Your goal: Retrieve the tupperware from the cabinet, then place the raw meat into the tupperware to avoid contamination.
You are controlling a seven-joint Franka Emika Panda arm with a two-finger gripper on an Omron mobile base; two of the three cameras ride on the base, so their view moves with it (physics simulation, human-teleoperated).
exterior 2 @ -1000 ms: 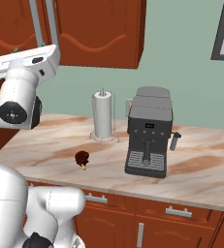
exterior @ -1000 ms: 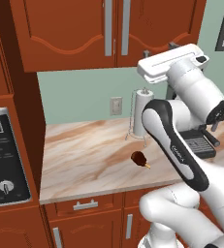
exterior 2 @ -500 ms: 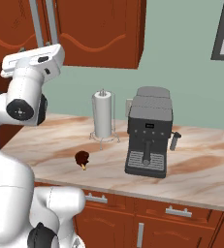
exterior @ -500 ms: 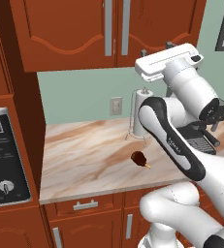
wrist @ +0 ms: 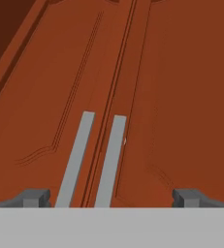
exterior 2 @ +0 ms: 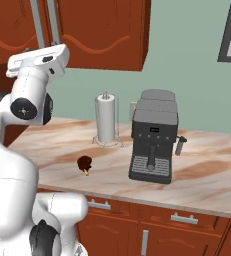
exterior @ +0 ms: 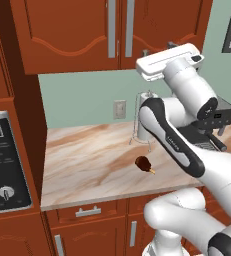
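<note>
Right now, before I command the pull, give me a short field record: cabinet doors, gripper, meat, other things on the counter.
cabinet: reddish-brown wooden wall cabinet, both arched doors shut
handles: two long vertical silver bar handles, side by side at the door seam
gripper: two-finger gripper open, facing the handles, touching nothing
raw meat: small dark reddish-brown drumstick lying on the marble counter
nearby: white paper-towel roll upright in its stand; dark grey coffee machine beside it
tupperware: cannot tell; doors closed

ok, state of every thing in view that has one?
Reddish-brown wooden wall cabinet: both doors shut.
Hand: open, empty, facing the silver bar handles.
Dark reddish-brown raw meat drumstick: lying on the marble counter, untouched.
White paper-towel roll: upright on its stand.
</note>
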